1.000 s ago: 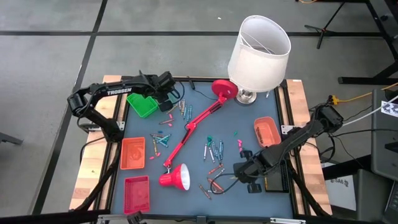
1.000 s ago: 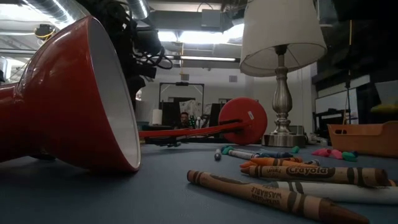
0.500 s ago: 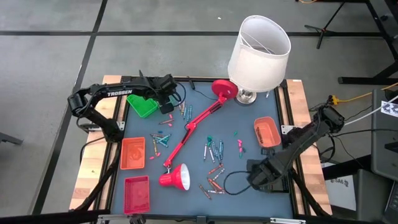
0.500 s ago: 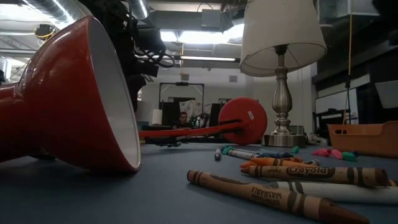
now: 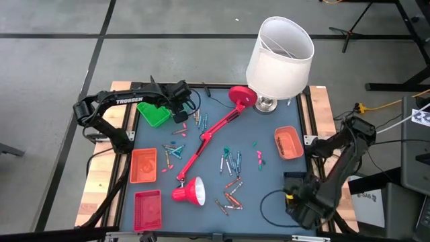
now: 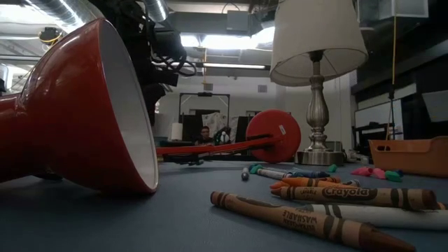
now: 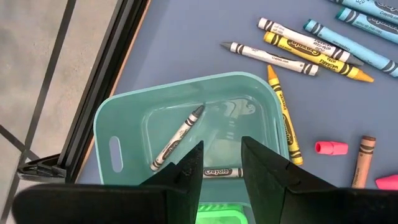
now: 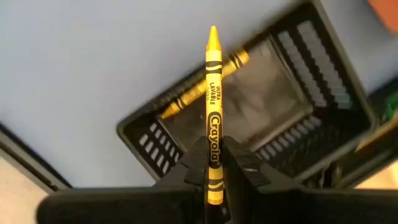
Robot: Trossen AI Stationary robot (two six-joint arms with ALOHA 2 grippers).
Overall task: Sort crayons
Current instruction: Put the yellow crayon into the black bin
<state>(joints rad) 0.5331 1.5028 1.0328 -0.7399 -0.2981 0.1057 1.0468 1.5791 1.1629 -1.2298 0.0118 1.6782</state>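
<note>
One yellow crayon is sitting clamped in my right gripper, apparently over a black bin; my left gripper's fingers are standing apart.

The blue-grey table bore scattered crayons, a toppled red lamp, a white-shaded lamp, and green, orange, red bins along the left side
</note>
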